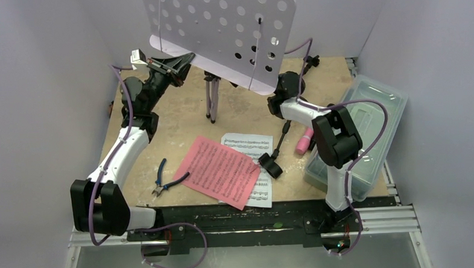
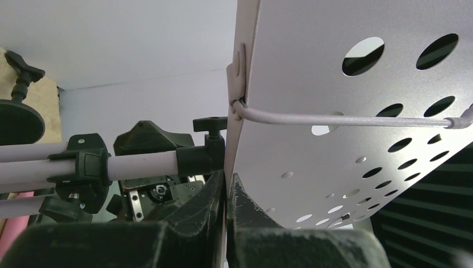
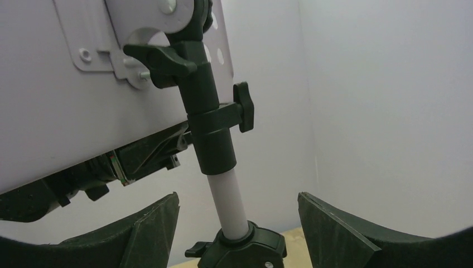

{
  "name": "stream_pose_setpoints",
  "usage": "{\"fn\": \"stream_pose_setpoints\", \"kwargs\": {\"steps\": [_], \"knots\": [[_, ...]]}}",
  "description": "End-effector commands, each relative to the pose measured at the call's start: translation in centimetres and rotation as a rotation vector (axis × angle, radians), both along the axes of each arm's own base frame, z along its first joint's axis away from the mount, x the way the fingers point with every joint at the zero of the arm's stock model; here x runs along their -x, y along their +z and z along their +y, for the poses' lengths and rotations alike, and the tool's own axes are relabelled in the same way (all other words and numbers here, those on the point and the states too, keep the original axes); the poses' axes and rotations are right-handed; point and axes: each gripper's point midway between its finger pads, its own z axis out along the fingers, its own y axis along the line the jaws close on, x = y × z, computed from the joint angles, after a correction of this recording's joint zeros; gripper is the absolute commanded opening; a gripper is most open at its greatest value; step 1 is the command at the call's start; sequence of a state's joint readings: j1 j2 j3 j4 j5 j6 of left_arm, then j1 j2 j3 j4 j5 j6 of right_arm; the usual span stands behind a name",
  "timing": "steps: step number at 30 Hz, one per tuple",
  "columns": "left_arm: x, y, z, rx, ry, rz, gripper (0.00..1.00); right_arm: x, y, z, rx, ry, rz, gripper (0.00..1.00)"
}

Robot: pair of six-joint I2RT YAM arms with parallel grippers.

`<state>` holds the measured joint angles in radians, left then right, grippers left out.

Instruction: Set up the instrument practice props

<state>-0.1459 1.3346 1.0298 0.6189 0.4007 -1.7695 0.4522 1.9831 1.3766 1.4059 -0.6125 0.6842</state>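
**Music desk held by its edge while the second arm lines up on the pole**

The lavender music desk (image 1: pixel 218 26) stands on its tripod legs (image 1: pixel 212 99) near the far edge of the surface (image 1: pixel 186 121), with its perforated plate tilted toward the near edge. The left gripper (image 2: pixel 226 195) has its jaws clamped on the plate's lower edge, most likely to stop the plate swinging. The right gripper (image 3: pixel 237 206) sits behind the plate. Its jaws are spread wide on either side of the stand's pole (image 3: pixel 228 195) and touch nothing. I judge it is lining up on the pole, or on the clamp knob (image 3: pixel 244 106) above, to set height or tilt.

The other props lie flat, probably waiting until the stand is settled. A clear tub (image 1: pixel 366 116) runs along the right edge. The pink page (image 1: pixel 221 171) lies over part of the white page (image 1: pixel 253 148) by the middle of the near edge. The pliers (image 1: pixel 164 179) lie just left of the pages. A black microphone (image 1: pixel 275 162) touches the white page's right side, and the pink microphone (image 1: pixel 304 142) lies against the tub.

The surface is a scuffed bare wood board. Plain pale walls close it in on the left, far and right sides.
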Motion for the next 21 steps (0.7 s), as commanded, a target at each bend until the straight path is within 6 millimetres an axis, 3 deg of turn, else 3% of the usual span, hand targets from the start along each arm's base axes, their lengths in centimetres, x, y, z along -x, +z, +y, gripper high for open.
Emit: {"fn": "stream_pose_setpoints", "kwargs": {"steps": [1, 6, 11, 17, 21], "knots": [[0.8, 3.1, -0.1, 0.045, -0.033, -0.051, 0.00, 0.4, 2.3, 1.5, -0.018, -0.018, -0.051, 0.82], [0.7, 2.6, -0.2, 0.027, -0.030, -0.038, 0.00, -1.5, 3.5, 1.9, -0.041, -0.136, -0.005, 0.75], [0.7, 2.1, -0.2, 0.014, -0.027, -0.030, 0.00, -2.9, 4.3, 2.5, -0.027, -0.302, 0.016, 0.50], [0.9, 1.8, -0.5, -0.017, -0.027, -0.026, 0.00, -4.6, 4.3, 2.4, -0.029, -0.430, 0.060, 0.46], [1.0, 1.4, -0.5, -0.029, -0.025, -0.016, 0.00, -4.7, 4.8, 2.1, -0.065, -0.505, 0.072, 0.54]]}}
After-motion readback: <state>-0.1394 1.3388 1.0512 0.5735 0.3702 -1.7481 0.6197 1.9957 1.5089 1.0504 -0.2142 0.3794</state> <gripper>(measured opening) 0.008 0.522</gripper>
